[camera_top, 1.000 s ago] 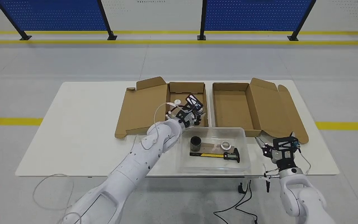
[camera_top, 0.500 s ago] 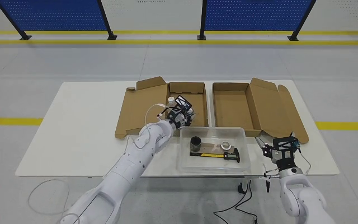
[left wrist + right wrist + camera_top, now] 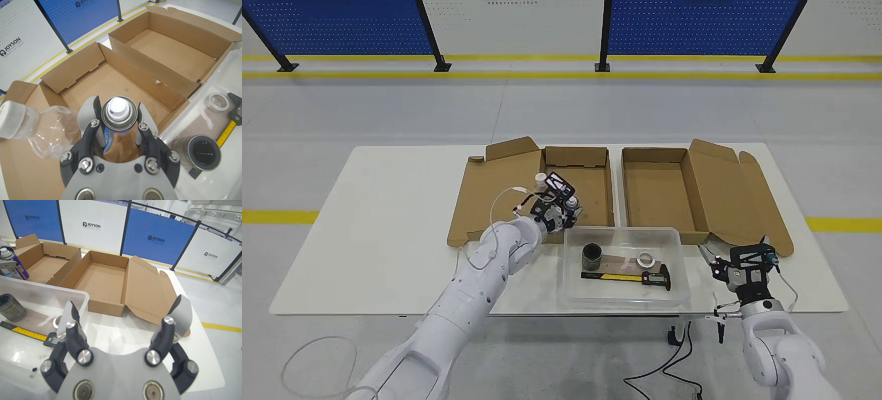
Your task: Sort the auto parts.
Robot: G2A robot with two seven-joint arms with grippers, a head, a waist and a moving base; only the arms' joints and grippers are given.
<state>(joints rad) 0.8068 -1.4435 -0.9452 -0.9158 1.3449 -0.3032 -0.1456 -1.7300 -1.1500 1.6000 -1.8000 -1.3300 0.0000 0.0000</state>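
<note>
Left hand [image 3: 118, 106] is clamped on the spray can [image 3: 119, 113], fingers on either side just under the can's shoulder. The can's long axis is close to upright, nozzle up, base down toward the floor of the left box [image 3: 121, 62]. From the top view we place hand and can over the left part of that box. We cannot tell whether the base touches the cardboard.

A clear bottle [image 3: 37, 130] with a white cap sits just beside the left finger; contact is unclear.

The box floor lies directly under the can, so we judge that setting it down needs only a straight drop and release.

Right hand [image 3: 124, 301] is spread wide and holds nothing, near the table's right front edge, well apart from the can. The right box [image 3: 105, 279] lies beyond it.

The plastic bin [image 3: 567, 270] holds a metal cylinder [image 3: 204, 151], ring [image 3: 217, 102] and caliper [image 3: 234, 115].
</note>
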